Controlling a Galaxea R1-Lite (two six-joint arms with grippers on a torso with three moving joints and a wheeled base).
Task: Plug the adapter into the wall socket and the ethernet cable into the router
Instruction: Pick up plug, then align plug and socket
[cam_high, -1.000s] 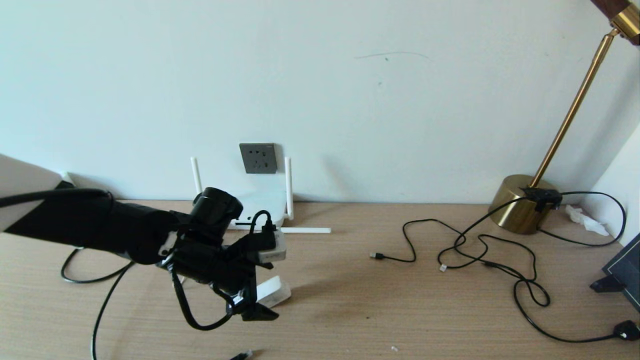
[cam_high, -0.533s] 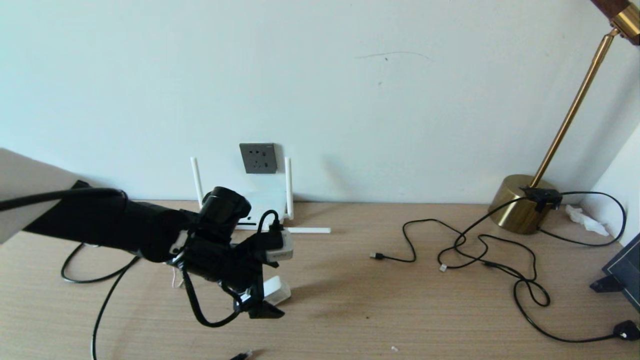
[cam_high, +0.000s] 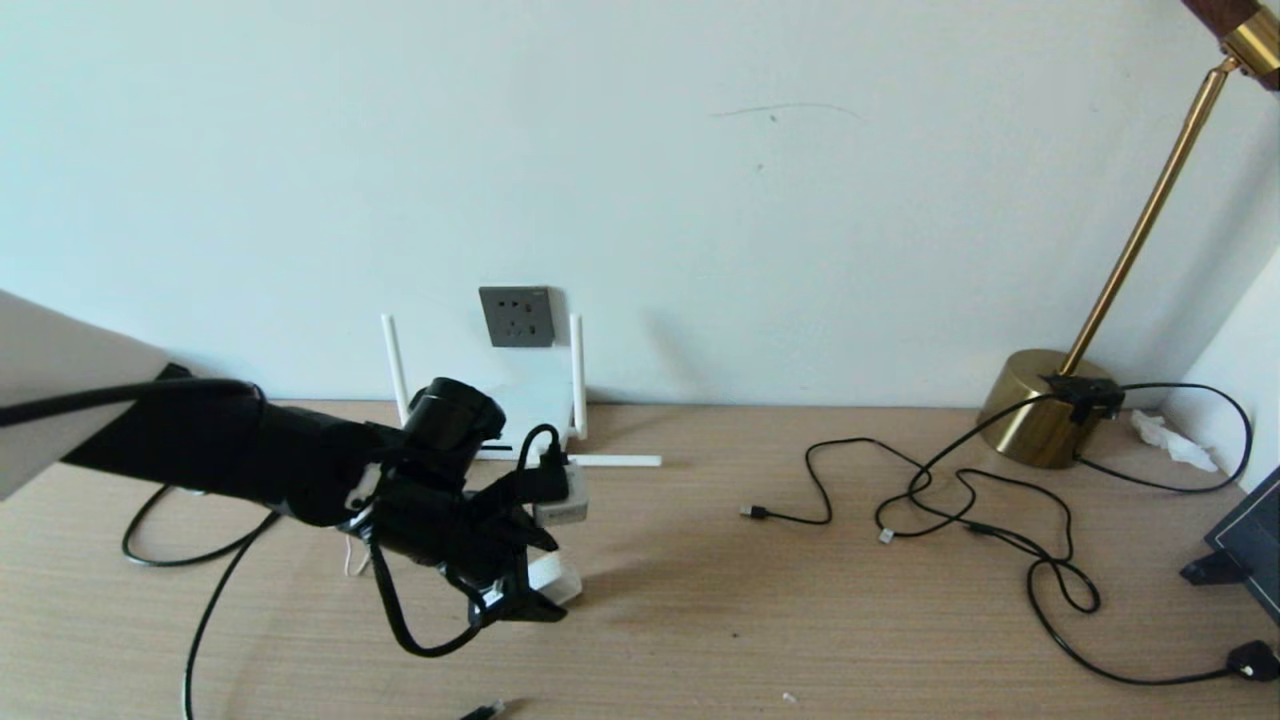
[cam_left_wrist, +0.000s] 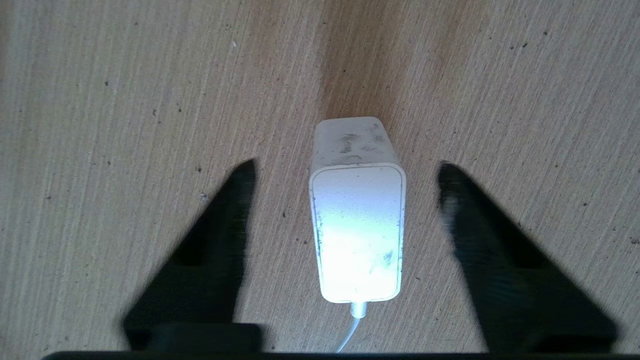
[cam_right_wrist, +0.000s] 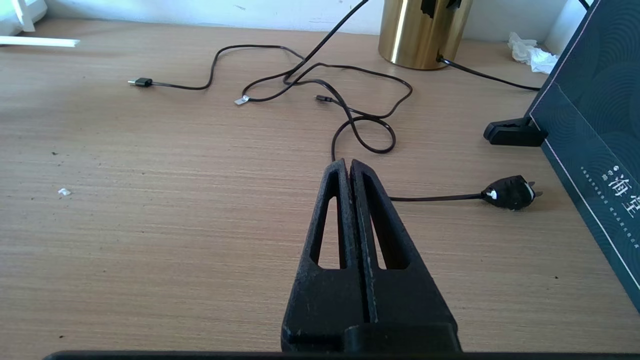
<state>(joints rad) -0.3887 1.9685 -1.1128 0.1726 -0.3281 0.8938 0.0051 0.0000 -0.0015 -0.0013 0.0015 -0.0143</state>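
On the wooden desk (cam_high: 800, 620), the adapter (cam_left_wrist: 356, 225) lies between my left gripper's (cam_left_wrist: 345, 172) partly open fingers, touching neither, long axis running 12 to 6 o'clock in the wrist view, cord trailing toward me. My arm hides part of the router (cam_high: 535, 400); the wall socket (cam_high: 516, 316) sits at 12 o'clock. My right gripper (cam_right_wrist: 350, 167) rests closed, empty, well apart.

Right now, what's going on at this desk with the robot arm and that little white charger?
The left gripper is open, its fingers on either side of the white adapter, which lies on the wooden desk and is not yet grasped. The wall socket above the router is empty, so nothing is plugged in. The right gripper is shut on nothing, above the desk near the loose black cables.
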